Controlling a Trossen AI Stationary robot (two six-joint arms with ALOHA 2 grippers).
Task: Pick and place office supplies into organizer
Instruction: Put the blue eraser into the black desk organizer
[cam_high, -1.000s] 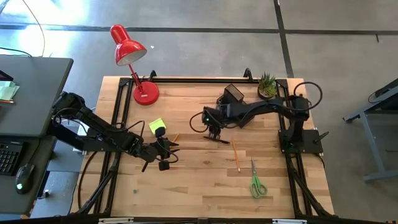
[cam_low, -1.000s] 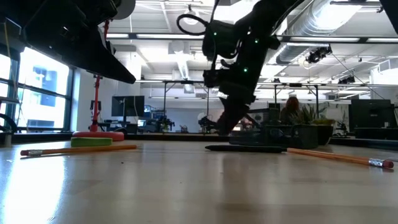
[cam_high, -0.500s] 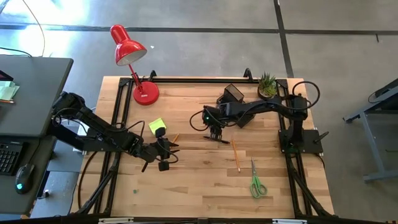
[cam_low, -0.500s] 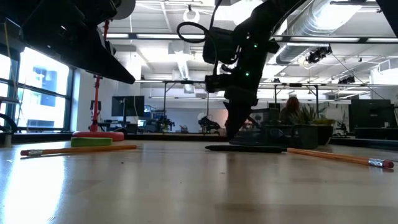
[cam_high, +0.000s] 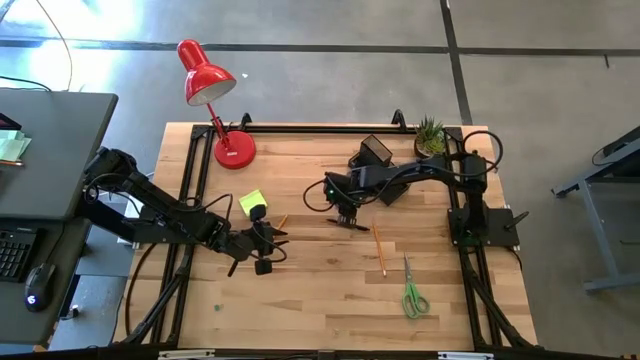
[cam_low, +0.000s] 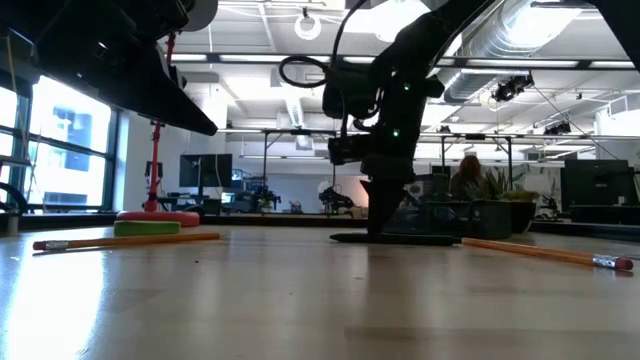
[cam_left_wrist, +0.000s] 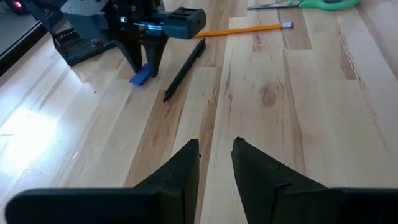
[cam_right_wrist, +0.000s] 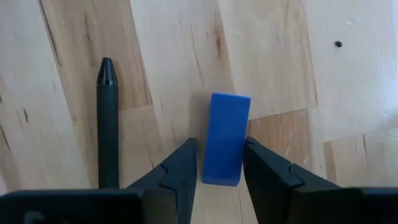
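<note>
Right wrist view: right gripper (cam_right_wrist: 216, 163) fingers flank blue block (cam_right_wrist: 225, 138) lengthwise.

The right gripper (cam_right_wrist: 216, 163) comes down over the table since a second ago, its fingers now reaching the wood on either side of a small blue block (cam_right_wrist: 225, 138), right beside the dark pen (cam_right_wrist: 107, 124). Its jaws, wider a moment ago, draw in close against the block's long sides. Seen from above, the right arm's (cam_high: 420, 172) elbow shifts slightly toward the middle of the table.
</note>
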